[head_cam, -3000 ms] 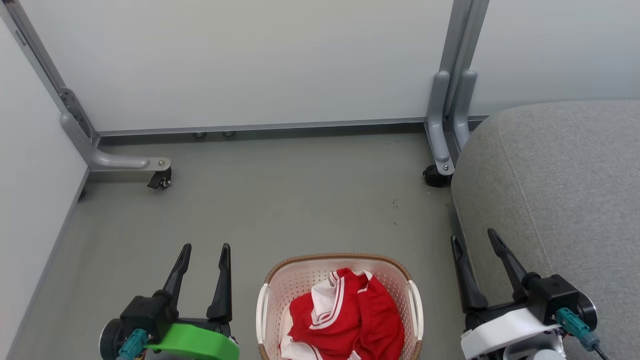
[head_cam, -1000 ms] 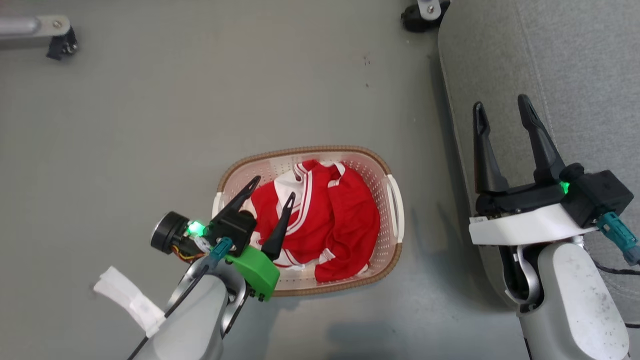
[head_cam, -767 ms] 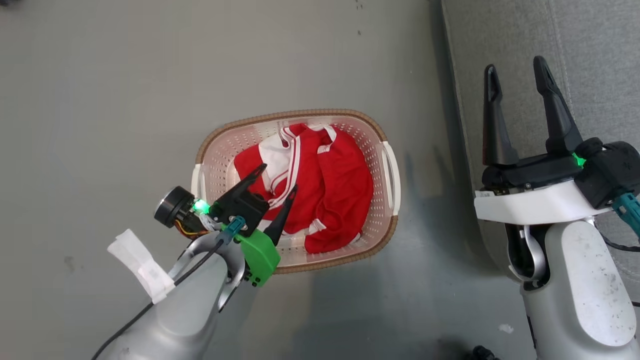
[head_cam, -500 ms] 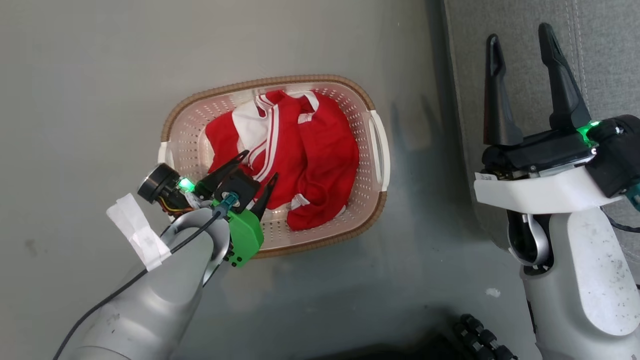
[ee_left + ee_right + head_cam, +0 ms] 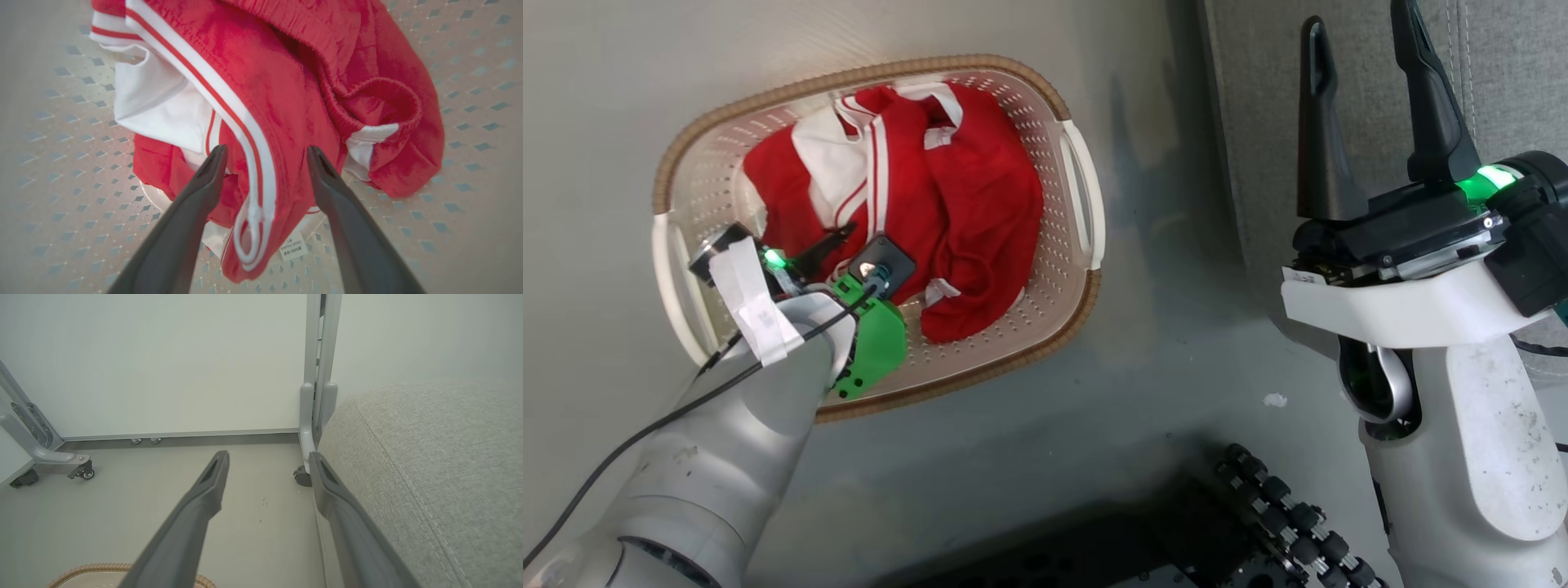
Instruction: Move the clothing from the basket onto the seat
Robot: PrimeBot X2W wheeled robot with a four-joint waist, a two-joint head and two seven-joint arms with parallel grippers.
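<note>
The cream basket (image 5: 866, 69) with its brown rim stands on the floor, holding the red clothing (image 5: 964, 180) with white stripes. My left gripper (image 5: 870, 245) reaches down into the basket. In the left wrist view it (image 5: 265, 149) is open, its fingers straddling a red fold of clothing (image 5: 294, 81) with a white stripe, above the perforated basket floor (image 5: 61, 163). My right gripper (image 5: 1356, 24) is open with nothing between its fingers, over the edge of the grey seat (image 5: 1494, 73). The right wrist view shows it (image 5: 268, 456) beside the seat (image 5: 429, 457), with the basket rim (image 5: 94, 569) below.
White partition panels (image 5: 184, 363) stand behind on a grey post (image 5: 316, 375) and a foot with a caster (image 5: 81, 471). Grey floor lies between basket and seat. My dark base with rollers (image 5: 1282, 506) sits at the head view's bottom.
The head camera has tilted further down, shifting the whole view. My left gripper has lowered into the basket onto the clothing, still open. The right gripper stays open by the seat.
</note>
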